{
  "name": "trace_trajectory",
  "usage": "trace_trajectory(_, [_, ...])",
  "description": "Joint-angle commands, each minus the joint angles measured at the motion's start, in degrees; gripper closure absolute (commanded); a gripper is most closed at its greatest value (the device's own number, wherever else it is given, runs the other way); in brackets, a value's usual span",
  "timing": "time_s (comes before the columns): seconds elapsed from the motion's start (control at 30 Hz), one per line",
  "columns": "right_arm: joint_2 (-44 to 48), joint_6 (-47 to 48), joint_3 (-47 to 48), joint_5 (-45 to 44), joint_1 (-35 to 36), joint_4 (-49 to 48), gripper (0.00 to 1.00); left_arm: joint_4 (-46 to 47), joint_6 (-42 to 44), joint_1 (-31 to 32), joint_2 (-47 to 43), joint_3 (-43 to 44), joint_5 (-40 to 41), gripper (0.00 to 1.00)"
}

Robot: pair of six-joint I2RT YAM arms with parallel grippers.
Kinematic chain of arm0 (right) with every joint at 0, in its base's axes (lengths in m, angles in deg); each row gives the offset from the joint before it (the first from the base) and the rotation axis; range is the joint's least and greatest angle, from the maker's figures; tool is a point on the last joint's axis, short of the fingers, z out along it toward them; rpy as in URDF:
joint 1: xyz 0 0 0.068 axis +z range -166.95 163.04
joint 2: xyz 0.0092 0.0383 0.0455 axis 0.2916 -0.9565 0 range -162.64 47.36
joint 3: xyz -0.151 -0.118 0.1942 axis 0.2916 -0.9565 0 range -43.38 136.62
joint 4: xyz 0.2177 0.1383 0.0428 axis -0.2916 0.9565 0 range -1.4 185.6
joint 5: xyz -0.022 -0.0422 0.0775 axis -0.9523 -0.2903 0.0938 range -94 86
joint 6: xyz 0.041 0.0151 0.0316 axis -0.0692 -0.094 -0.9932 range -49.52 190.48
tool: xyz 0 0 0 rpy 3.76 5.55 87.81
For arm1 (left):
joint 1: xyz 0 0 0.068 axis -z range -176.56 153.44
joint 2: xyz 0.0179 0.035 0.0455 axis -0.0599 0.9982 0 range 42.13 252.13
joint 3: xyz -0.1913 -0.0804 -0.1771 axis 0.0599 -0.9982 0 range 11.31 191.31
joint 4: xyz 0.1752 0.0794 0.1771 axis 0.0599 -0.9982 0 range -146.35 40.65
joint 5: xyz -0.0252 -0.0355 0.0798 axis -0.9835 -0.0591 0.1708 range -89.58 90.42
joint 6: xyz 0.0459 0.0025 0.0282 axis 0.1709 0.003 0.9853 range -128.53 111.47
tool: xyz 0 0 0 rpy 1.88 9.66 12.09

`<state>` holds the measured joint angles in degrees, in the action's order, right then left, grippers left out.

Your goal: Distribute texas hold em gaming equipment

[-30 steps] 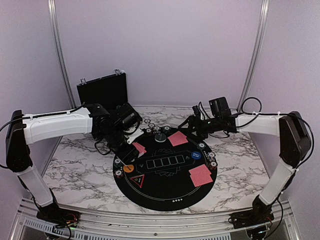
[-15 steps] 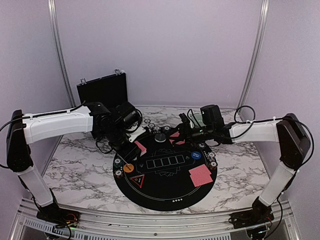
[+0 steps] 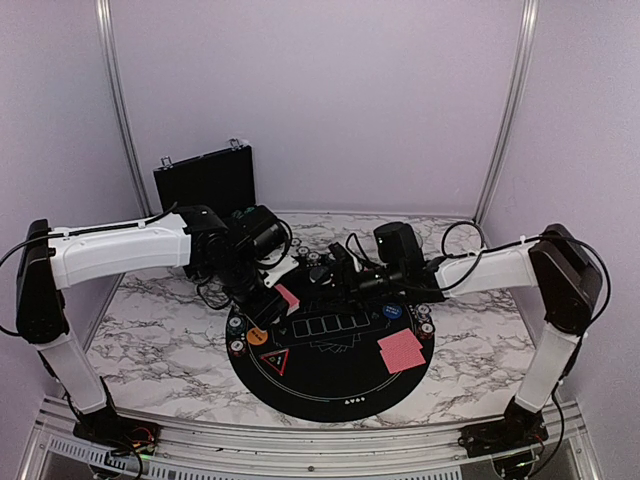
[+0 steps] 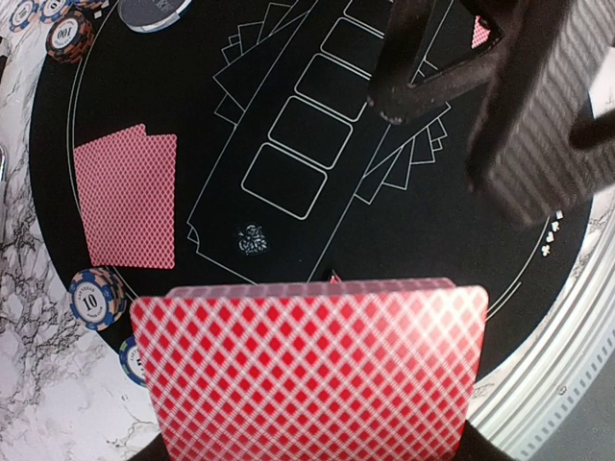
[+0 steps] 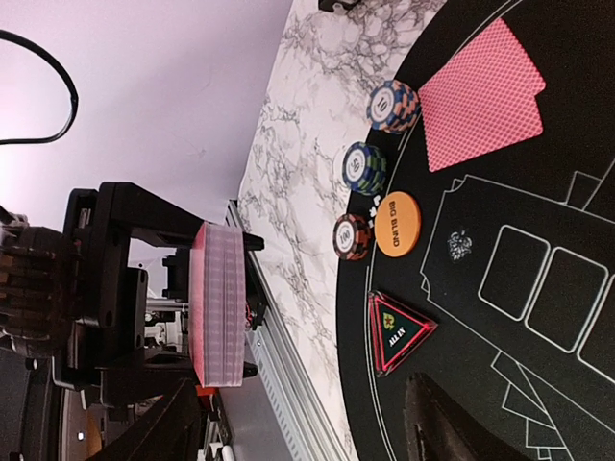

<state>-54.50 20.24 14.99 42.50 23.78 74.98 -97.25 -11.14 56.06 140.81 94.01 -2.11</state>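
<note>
Evidently the left claw [image 3: 279, 295] grips the deck [image 4: 307, 370] by its edges; the right claw [image 3: 335, 266] gapes, empty. Cards look thin, slick and bendy: pinch one edge.

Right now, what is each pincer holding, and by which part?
Left pincer: the deck of red-backed cards, clamped across two opposite edges. Right pincer: open, nothing held.

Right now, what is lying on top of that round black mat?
Pinkish-red cards, an orange Big Blind disc, a blue disc, a red triangle marker, and chip stacks along the rim of the mat. The left arm and right arm hide its far part.
</note>
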Motion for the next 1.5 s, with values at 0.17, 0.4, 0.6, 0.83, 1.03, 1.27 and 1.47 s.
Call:
trace_trajectory(0.17, [-2.74, -4.61, 3.10, 2.89, 2.36, -7.87, 0.29, 0.35, -0.82, 0.41, 0.38, 1.94, -0.51, 0.50])
trace_trajectory(0.4, [-4.48, -5.11, 4.50, 3.60, 3.18, -8.43, 0.29, 0.35, -0.68, 0.47, 0.46, 2.12, -0.51, 0.50])
trace_trajectory(0.6, [-5.98, -6.29, 5.52, 4.35, 3.90, -9.97, 0.30, 0.36, -0.64, 0.54, 0.52, 2.03, -0.73, 0.50])
trace_trajectory(0.83, [-7.97, -8.35, 6.80, 5.38, 4.91, -12.54, 0.30, 0.41, -0.51, 0.51, 0.64, 2.12, -0.65, 0.50])
trace_trajectory(1.03, [-9.98, -9.55, 7.82, 5.91, 5.48, -13.96, 0.31, 0.44, -0.55, 0.50, 0.52, 2.03, -0.66, 0.50])
trace_trajectory(1.27, [-11.40, -8.26, 8.64, 5.47, 5.69, -12.50, 0.32, 0.44, -0.64, 0.54, -0.13, 1.69, -0.65, 0.50])
trace_trajectory(1.47, [-11.39, -6.24, 8.32, 4.63, 5.59, -9.53, 0.33, 0.44, -0.64, 0.51, -0.86, 1.64, -0.70, 0.50])
